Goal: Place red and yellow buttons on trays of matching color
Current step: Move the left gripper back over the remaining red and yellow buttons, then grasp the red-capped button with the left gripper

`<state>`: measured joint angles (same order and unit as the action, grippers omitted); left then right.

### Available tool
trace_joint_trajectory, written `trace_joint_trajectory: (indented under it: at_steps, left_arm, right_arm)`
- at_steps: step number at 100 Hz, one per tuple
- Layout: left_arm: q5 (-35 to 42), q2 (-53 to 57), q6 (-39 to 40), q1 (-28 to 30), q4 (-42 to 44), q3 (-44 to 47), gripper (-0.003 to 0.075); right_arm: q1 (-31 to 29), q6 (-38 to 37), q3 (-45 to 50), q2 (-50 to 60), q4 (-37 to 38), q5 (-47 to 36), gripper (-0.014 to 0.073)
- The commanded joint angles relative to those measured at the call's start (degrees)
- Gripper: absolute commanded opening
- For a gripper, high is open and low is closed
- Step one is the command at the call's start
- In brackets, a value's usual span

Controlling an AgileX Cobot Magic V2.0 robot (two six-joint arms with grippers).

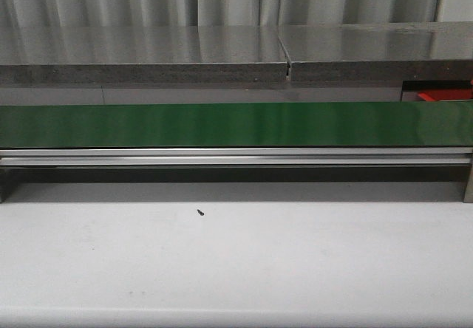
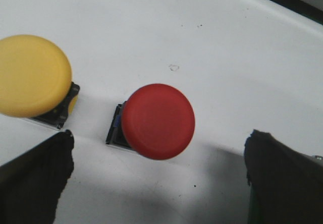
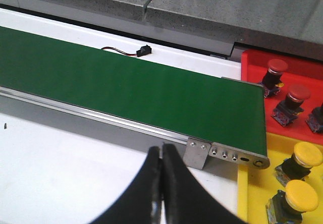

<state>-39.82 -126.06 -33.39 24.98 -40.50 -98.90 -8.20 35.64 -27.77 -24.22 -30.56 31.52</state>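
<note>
In the left wrist view a red button and a yellow button stand upright on the white table. My left gripper is open, its fingers wide apart, hovering just short of the red button. In the right wrist view my right gripper is shut and empty above the white table near the conveyor's end. Beyond it lie a red tray holding red buttons and a yellow tray holding yellow buttons. Neither gripper shows in the front view.
A green conveyor belt on an aluminium frame runs across the table, also in the right wrist view. A grey counter lies behind it. A corner of the red tray shows at the far right. A small black connector lies behind the belt.
</note>
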Motion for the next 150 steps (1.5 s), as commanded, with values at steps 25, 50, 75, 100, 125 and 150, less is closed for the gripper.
trace_joint_trajectory:
  at_steps: [25, 50, 75, 100, 125, 150]
  left_arm:
    - [3.8, 1.6, 1.0, -2.2, -1.7, -2.4, 0.066]
    - [6.0, 1.6, 1.8, -2.2, -0.7, -2.4, 0.066]
    - [7.3, 1.1, 1.8, -2.2, -0.6, -3.2, 0.066]
    - [2.6, -3.3, 4.2, -2.2, -0.2, -10.1, 0.0628]
    - [2.4, -3.3, 4.4, -2.2, 0.2, -11.4, 0.0558]
    - [0.7, -3.3, 4.5, -2.2, 0.2, -11.4, 0.0345]
  right_arm:
    - [0.1, 0.5, -1.5, -0.1, -0.7, -3.4, -0.0068]
    - [0.1, 0.5, -1.5, -0.1, -0.7, -3.4, -0.0068]
    - [0.1, 0.5, -1.5, -0.1, -0.7, -3.4, -0.0068]
    - [0.1, 0.5, -1.5, -0.1, -0.7, -3.4, -0.0068]
    - [0.1, 0.5, -1.5, -0.1, -0.7, -3.4, -0.0068]
    - [0.1, 0.5, -1.5, -0.1, -0.7, -3.4, -0.0068]
